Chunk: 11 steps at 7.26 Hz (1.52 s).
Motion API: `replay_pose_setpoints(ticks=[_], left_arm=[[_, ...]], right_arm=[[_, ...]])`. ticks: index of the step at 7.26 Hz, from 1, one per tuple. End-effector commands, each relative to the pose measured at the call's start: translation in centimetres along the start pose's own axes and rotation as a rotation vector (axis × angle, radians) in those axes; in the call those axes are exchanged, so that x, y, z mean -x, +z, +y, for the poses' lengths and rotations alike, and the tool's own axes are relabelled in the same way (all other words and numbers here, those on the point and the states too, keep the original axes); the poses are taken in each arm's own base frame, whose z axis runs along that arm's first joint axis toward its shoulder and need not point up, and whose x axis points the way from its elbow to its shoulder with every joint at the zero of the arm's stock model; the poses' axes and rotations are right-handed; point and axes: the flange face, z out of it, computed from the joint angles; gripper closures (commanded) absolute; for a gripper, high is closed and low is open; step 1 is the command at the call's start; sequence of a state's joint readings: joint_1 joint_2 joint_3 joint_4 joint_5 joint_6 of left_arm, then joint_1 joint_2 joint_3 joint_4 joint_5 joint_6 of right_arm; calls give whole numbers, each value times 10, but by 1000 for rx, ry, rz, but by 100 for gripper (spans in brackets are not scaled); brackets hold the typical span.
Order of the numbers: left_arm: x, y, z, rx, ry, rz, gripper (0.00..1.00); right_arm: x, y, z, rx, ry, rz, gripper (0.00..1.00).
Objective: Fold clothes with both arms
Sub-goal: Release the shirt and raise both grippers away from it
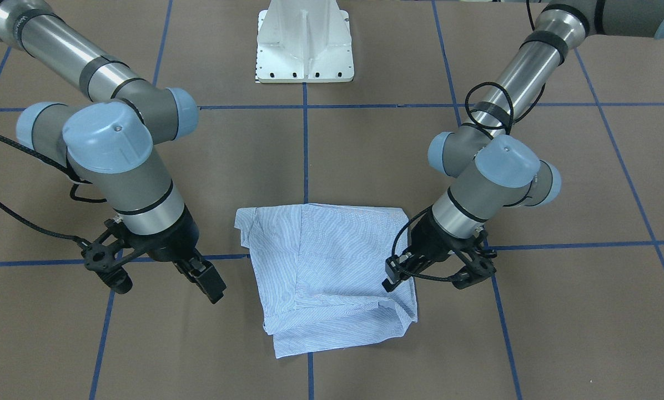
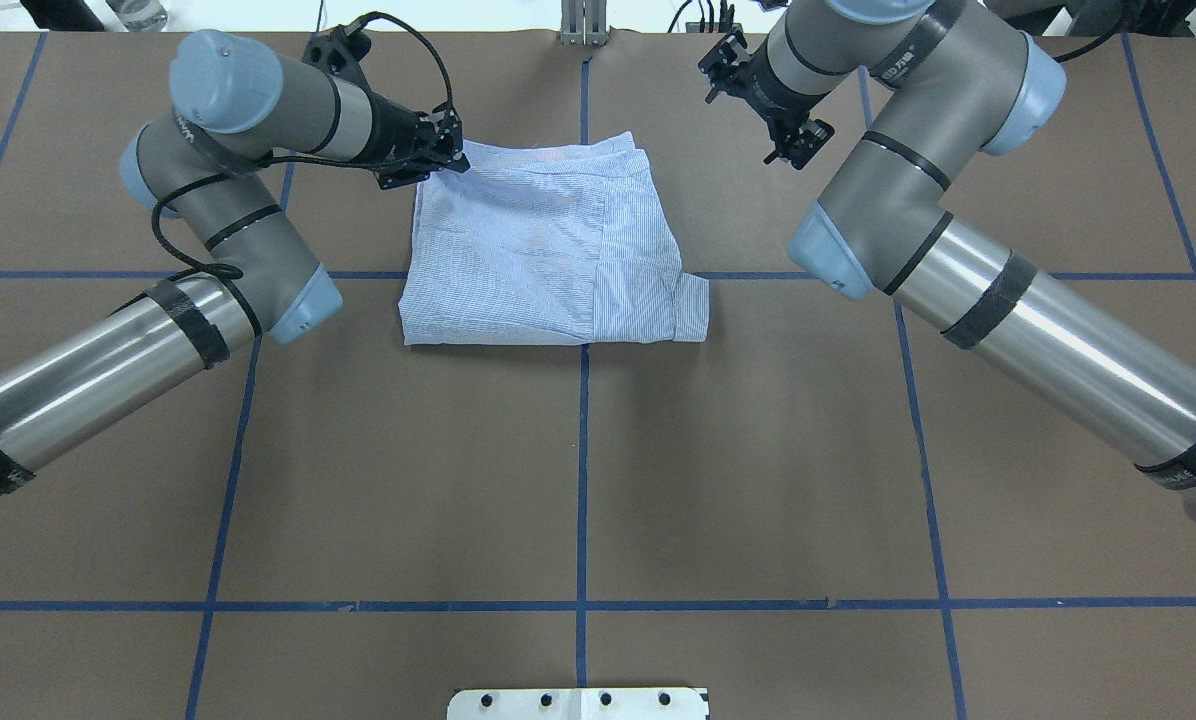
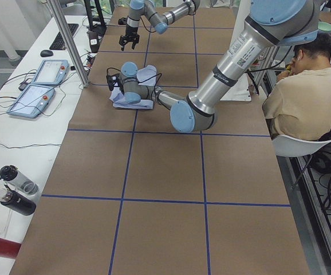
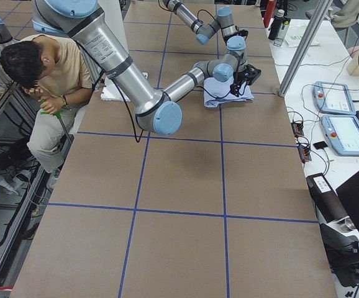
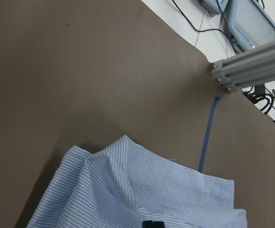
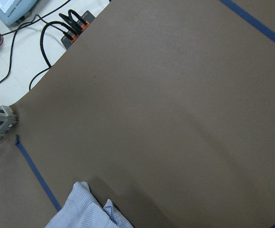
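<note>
Here, the striped shirt (image 2: 548,240) lies on the brown bench (image 2: 758,450) as a compact, roughly square packet. It sits on the half far from my base, astride the centre blue tape line (image 2: 583,450). My left end effector (image 2: 443,152) is at the packet's far left corner, well above the bench. Its jaws are shut, but I cannot tell whether they pinch fabric; the cloth there lies flat, not lifted. My right end effector (image 2: 798,135) hangs over bare bench, well apart from the shirt's right edge, holding nothing. Its jaws are wide open.

I judge the folding nearly done, with the shirt already doubled into layers and only a small flap (image 2: 693,300) jutting at the near right corner. What remains looks like a last fold or a tidying of edges. For that, the right end effector would need to come across to the far right corner to match the left, and both would have to catch every layer.

The front-facing view shows the far edge stacked unevenly, which the overhead view foreshortens. The overhead view best shows the gap between the right end effector and the shirt. The left wrist camera sees the corner fold close up. The right wrist camera sees mostly bench and a scrap of shirt. Only the side views show a seated person (image 3: 303,80).
</note>
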State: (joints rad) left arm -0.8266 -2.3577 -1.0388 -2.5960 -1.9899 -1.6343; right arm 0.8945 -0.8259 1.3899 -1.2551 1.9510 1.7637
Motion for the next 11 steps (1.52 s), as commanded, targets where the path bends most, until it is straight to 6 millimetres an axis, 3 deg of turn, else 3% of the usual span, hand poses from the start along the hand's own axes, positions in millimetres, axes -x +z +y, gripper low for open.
replay_pose_setpoints(ticks=[1, 2, 5, 7, 8, 9, 11], left_arm=[[-16, 34, 4, -29, 61, -40, 100], [-27, 53, 0, -60, 68, -63, 100], [8, 75, -18, -108, 146, -115, 100], [12, 68, -38, -144, 163, -119, 100], [7, 57, -57, -165, 167, -116, 100], [-28, 50, -58, -170, 170, -76, 100], [-51, 43, -51, -123, 130, -38, 100]], right_arm=[[-19, -10, -21, 6, 0, 1, 0], [-24, -13, -22, 5, 0, -2, 0], [-43, -2, -29, -4, 1, 21, 0], [-46, 1, -28, -6, 0, 25, 0], [-46, 1, -27, -4, -1, 25, 0], [-44, 0, -26, 2, -2, 24, 0], [-45, 1, -26, 3, -2, 25, 0]])
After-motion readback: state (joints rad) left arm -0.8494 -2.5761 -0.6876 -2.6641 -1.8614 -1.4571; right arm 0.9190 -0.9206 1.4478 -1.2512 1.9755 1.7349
